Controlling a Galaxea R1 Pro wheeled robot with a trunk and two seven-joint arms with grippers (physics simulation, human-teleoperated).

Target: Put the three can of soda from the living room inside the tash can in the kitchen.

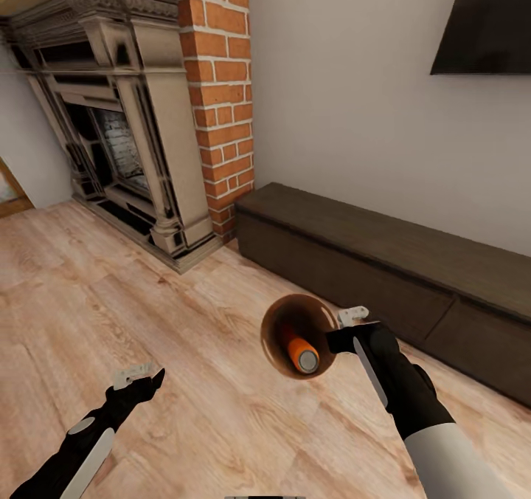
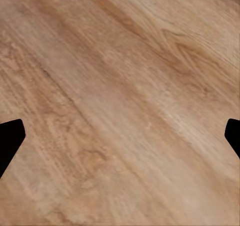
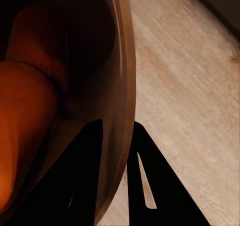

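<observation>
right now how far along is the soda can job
Done: two orange cans already lie inside the trash can. In hand: the right gripper is clamped on the trash can's rim, holding it above the wood floor near the fireplace. The left gripper is open and empty. Left: at most one more can, which I can't see here, and the trip to the kitchen.

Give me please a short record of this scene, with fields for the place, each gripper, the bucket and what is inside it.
place: living room, wood floor, brick fireplace, dark low cabinet
right gripper: shut on the bucket's rim, holding it above the floor
bucket: copper-brown, tilted, opening toward the head camera
inside: two orange cans lying in it; other cans cannot be told
left gripper: open, holding nothing, over the floor
</observation>
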